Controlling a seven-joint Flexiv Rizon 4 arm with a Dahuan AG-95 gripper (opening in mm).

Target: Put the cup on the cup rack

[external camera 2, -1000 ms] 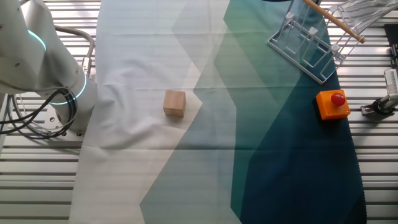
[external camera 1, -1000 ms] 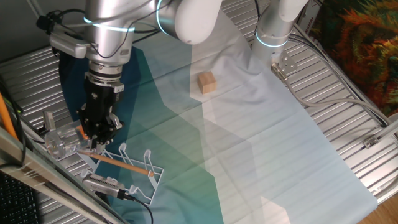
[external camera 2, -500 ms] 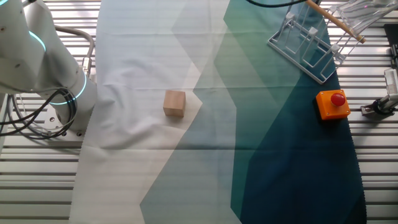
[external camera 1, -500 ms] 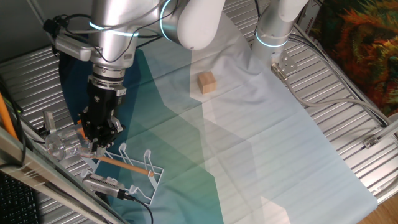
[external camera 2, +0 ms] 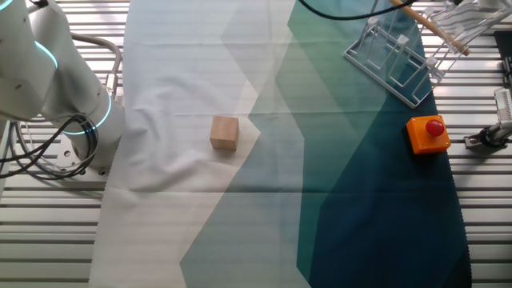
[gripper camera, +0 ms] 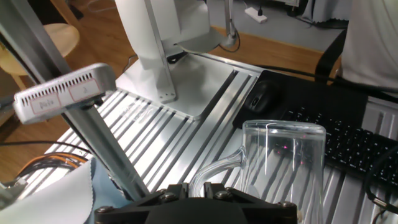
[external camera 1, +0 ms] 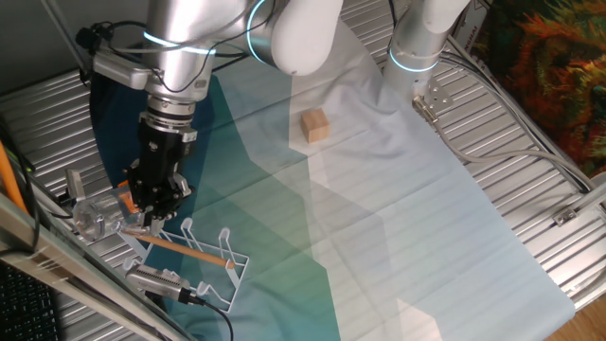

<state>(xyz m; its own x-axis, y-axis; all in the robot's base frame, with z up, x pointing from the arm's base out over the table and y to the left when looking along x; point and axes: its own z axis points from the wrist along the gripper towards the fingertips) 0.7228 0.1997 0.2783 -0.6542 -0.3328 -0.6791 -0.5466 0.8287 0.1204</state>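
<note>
right — cup (gripper camera: 283,165) just past gripper (external camera 1: 154,199) tips

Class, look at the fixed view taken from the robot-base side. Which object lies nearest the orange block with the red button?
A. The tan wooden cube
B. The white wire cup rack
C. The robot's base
B: the cup rack stands just above the orange block; the wooden cube lies far off.

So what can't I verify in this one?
- Grip: in one fixed view the gripper body hides its own fingertips beside the cup. In the hand view they show only at the bottom edge.
- The other fixed view: the gripper is beyond the top edge.
- Cup against cup rack: the gripper covers that spot.
</note>
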